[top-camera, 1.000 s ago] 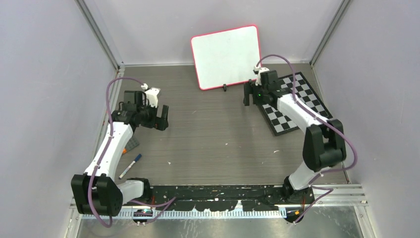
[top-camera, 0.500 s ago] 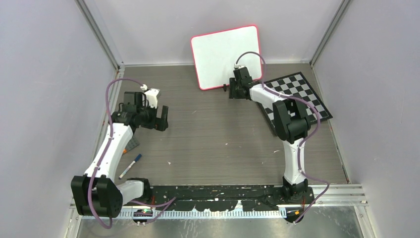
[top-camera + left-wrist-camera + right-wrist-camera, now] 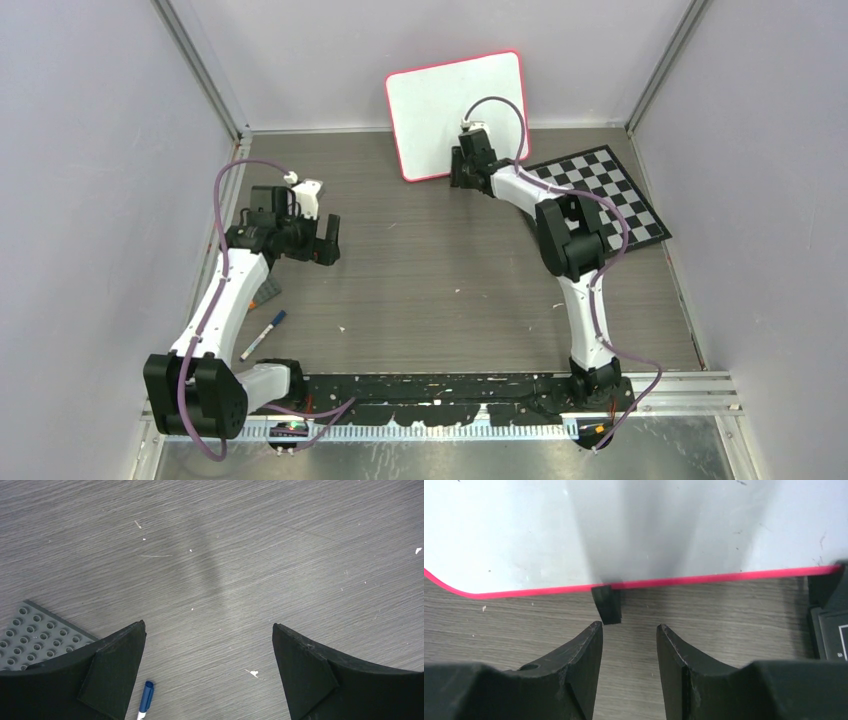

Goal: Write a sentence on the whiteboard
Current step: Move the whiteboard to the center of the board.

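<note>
right fingers: pulled in to a narrow gap with nothing between them. They're right down at the bottom edge of the whiteboard. Its little black clip foot is just ahead of one tip, not inside the gap. No contact as far as I can see.
left fingers: spread wide and empty, hanging over bare table, well apart from the whiteboard.
whiteboard: propped up on its feet at the far side of the table, by the back wall. The face is blank, with a thin red frame all round. Can't tell if it actually leans on the wall.
how it'll handle: my guess is a light, thin, stiff panel. The face looks slick, so anything pressing on it will slide. Standing on small feet, it'll probably tip or skid back if you push too hard.
where to grab: I'd pinch across the thickness at the bottom frame right next to the clip foot, or on a side edge. A narrow gap suits that. Stay off the writing face.
pen: blue cap, lying flat on the table well apart from the whiteboard, just beside the left fingers and near a grey studded plate. Nobody's holding it, so I'd say no writing is possible yet.
checkerboard: lying flat just beside the whiteboard's lower corner, not part of the job.
</note>
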You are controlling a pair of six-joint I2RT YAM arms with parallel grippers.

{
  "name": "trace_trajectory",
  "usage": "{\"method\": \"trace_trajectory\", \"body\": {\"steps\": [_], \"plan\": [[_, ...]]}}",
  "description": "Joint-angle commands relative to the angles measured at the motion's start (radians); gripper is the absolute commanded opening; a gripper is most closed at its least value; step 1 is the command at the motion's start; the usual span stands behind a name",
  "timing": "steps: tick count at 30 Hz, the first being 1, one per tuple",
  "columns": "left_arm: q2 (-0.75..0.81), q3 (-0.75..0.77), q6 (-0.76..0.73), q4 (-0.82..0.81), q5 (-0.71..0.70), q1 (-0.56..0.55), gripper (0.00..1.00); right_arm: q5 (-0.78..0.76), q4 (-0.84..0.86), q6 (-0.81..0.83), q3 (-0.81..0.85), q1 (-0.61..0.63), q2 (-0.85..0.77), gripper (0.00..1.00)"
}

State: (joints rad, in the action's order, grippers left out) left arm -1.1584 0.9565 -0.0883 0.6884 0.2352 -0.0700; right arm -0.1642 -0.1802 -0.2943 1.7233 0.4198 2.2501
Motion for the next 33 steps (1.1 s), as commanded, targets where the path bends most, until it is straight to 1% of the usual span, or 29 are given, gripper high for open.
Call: {"method": "trace_trajectory", "body": {"steps": [1, 5, 12, 17, 19, 20, 22, 23, 33], "plan": [[0.016, -0.009, 0.001, -0.038, 0.006, -0.003, 1.00, -0.033, 0.036, 0.020, 0.084, 0.008, 0.032, 0.49], [0.018, -0.014, 0.001, -0.042, 0.003, -0.002, 1.00, -0.027, 0.020, 0.033, 0.136, 0.008, 0.069, 0.48], [0.013, -0.019, -0.002, -0.048, -0.002, -0.002, 1.00, -0.006, -0.004, 0.047, 0.210, 0.013, 0.122, 0.42], [0.012, -0.025, -0.004, -0.057, -0.010, -0.002, 1.00, 0.015, -0.023, 0.043, 0.221, 0.015, 0.122, 0.26], [0.010, -0.027, -0.004, -0.057, -0.010, -0.002, 1.00, 0.018, -0.030, 0.037, 0.211, 0.015, 0.113, 0.17], [0.011, -0.027, -0.004, -0.059, -0.010, -0.002, 1.00, 0.022, -0.031, 0.035, 0.206, 0.016, 0.106, 0.14], [0.009, -0.027, -0.003, -0.061, -0.009, -0.002, 1.00, 0.029, -0.031, 0.028, 0.183, 0.017, 0.090, 0.04], [0.009, -0.027, -0.003, -0.061, -0.009, -0.002, 1.00, 0.035, -0.031, 0.025, 0.173, 0.018, 0.080, 0.01], [0.017, -0.032, -0.002, -0.064, -0.005, -0.003, 1.00, 0.067, -0.001, 0.023, 0.044, 0.062, -0.023, 0.00]]}}
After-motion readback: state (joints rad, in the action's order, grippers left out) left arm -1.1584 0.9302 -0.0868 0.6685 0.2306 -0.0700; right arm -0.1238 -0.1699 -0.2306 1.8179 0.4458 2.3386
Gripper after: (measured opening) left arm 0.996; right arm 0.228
